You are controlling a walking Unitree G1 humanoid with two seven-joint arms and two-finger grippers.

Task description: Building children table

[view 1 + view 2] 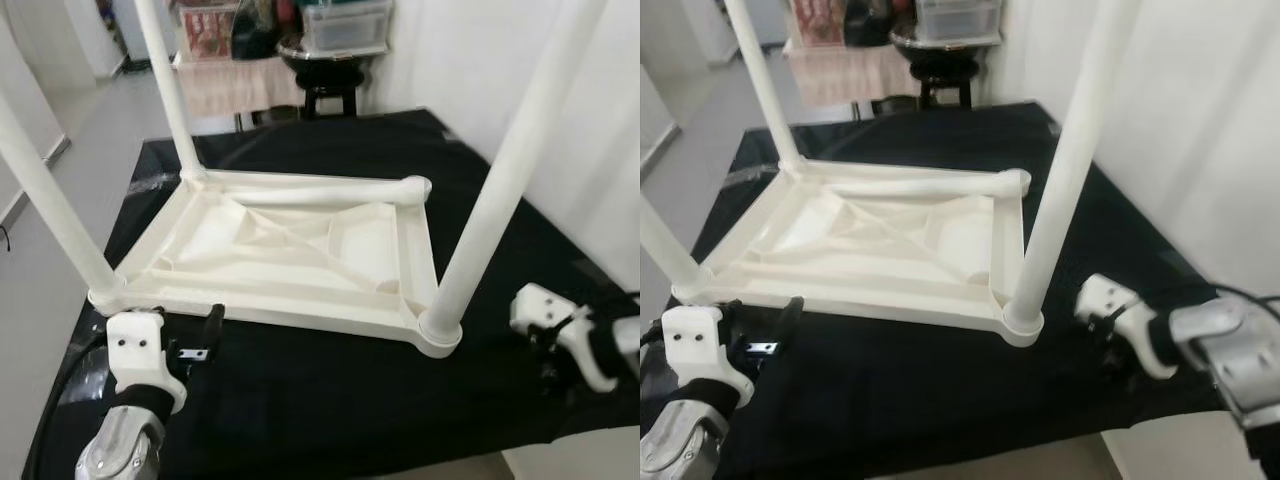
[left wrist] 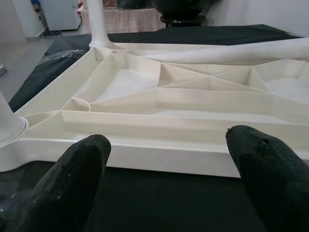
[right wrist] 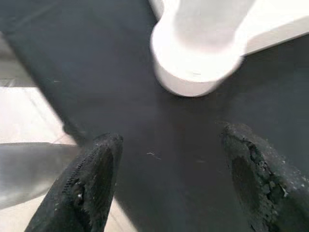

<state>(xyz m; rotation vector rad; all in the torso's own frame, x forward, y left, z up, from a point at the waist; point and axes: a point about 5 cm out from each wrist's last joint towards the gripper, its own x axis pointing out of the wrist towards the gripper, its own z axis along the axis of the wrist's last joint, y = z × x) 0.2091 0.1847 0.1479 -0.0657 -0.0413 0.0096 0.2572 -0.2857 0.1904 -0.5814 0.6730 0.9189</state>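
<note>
White plastic table top point(image 1: 290, 250) lies upside down on a black cloth point(image 1: 330, 400), ribbed underside facing up. Head views: three legs stand upright in corner sockets, namely the near right leg point(image 1: 500, 180), the near left leg point(image 1: 55, 215) and the far left leg point(image 1: 170, 90). A fourth leg point(image 1: 320, 190) lies loose along the far edge of the top, its end near the far right corner. Left gripper point(image 1: 200, 340) sits low over the cloth, just beside the near long edge of the top and close to the near left leg. Right gripper point(image 1: 1110, 350) hovers over the cloth near the base of the near right leg, apart from it. Behind the cloth stand a dark stool point(image 1: 330, 80) carrying a clear lidded bin point(image 1: 345, 25), and a low shelf draped in pale fabric point(image 1: 235, 85).

Left wrist view: both black fingers point(image 2: 72, 188) spread wide, nothing between them, aimed at the near edge of the table top point(image 2: 159, 154); the loose leg point(image 2: 231, 50) crosses the far side.

Right wrist view: fingers point(image 3: 89, 179) spread wide and empty above the black cloth point(image 3: 169, 145); the round socket of the near right leg point(image 3: 193, 53) shows blurred ahead, with pale floor point(image 3: 29, 116) past the cloth's edge.
</note>
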